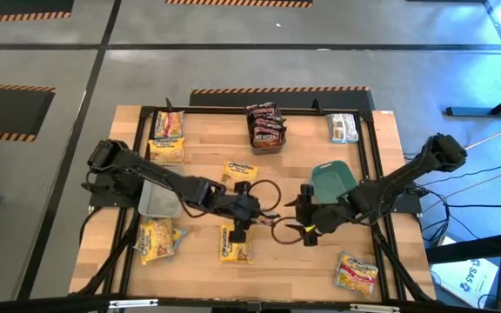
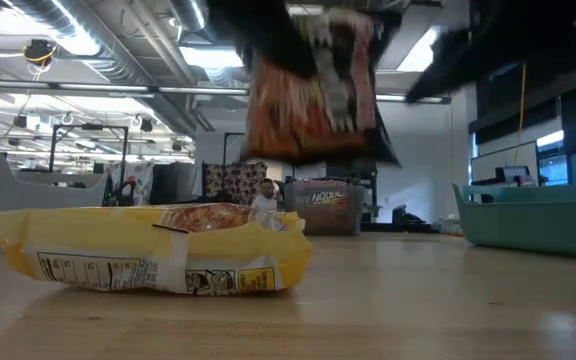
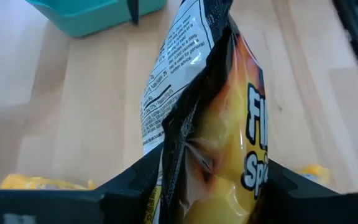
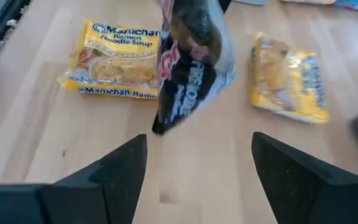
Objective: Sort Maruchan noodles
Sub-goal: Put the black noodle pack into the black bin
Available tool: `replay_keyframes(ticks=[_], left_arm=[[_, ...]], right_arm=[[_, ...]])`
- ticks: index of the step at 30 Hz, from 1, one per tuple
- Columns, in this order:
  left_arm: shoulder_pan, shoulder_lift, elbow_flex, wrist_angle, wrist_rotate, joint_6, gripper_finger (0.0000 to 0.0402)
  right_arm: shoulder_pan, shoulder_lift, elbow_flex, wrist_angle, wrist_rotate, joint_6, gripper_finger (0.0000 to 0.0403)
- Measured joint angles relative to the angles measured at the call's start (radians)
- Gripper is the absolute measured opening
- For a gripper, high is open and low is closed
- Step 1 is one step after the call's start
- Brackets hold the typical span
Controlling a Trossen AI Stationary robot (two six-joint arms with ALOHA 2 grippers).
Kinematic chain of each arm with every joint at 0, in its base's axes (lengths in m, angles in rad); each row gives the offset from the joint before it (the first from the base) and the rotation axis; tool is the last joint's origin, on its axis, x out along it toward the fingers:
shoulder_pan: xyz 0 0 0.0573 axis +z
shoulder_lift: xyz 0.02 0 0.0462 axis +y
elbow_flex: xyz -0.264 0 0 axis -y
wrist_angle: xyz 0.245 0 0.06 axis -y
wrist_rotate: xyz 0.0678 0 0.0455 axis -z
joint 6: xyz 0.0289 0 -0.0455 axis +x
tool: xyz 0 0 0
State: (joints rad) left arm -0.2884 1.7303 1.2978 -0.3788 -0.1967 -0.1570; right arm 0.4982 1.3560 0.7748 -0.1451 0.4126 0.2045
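1. Near edge: yellow packets point(image 1: 235, 243) lie loose on the table point(image 1: 294, 261); sorting looks partly done.
2. Centre: left gripper point(image 3: 210, 180) clamps a dark packet point(image 3: 229, 124) held aloft; right gripper point(image 4: 197, 168) faces it, fingers spread, holding nothing.
3. Far edge: dark stack point(image 1: 265, 127) and yellow pile point(image 1: 167, 137) already grouped.

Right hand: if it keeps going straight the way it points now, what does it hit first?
Most likely the dark packet hanging from the left hand, which sits straight ahead between the right hand's open fingers. Beyond it lie yellow packets on the table. Depth is unclear.
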Motion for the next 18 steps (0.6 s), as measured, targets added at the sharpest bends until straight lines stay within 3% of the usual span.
replay_keyframes(ticks=[5, 8, 12, 18], left_arm=[[-0.010, 0.000, -0.240, 0.363, -0.031, -0.037, 0.0157], [-0.008, 0.000, -0.337, 0.580, -0.061, -0.051, 0.0157], [-0.005, 0.000, -0.398, 0.767, -0.107, -0.019, 0.0157], [0.000, -0.001, -0.403, 0.862, -0.113, 0.033, 0.0158]], right_arm=[[-0.045, -0.004, -0.223, 0.450, -0.094, 0.021, 0.0269], [-0.067, -0.001, -0.288, 0.660, -0.110, 0.051, 0.0269], [-0.075, 0.001, -0.302, 0.730, -0.102, 0.053, 0.0269], [-0.102, 0.018, -0.269, 0.720, -0.058, 0.053, 0.0269]])
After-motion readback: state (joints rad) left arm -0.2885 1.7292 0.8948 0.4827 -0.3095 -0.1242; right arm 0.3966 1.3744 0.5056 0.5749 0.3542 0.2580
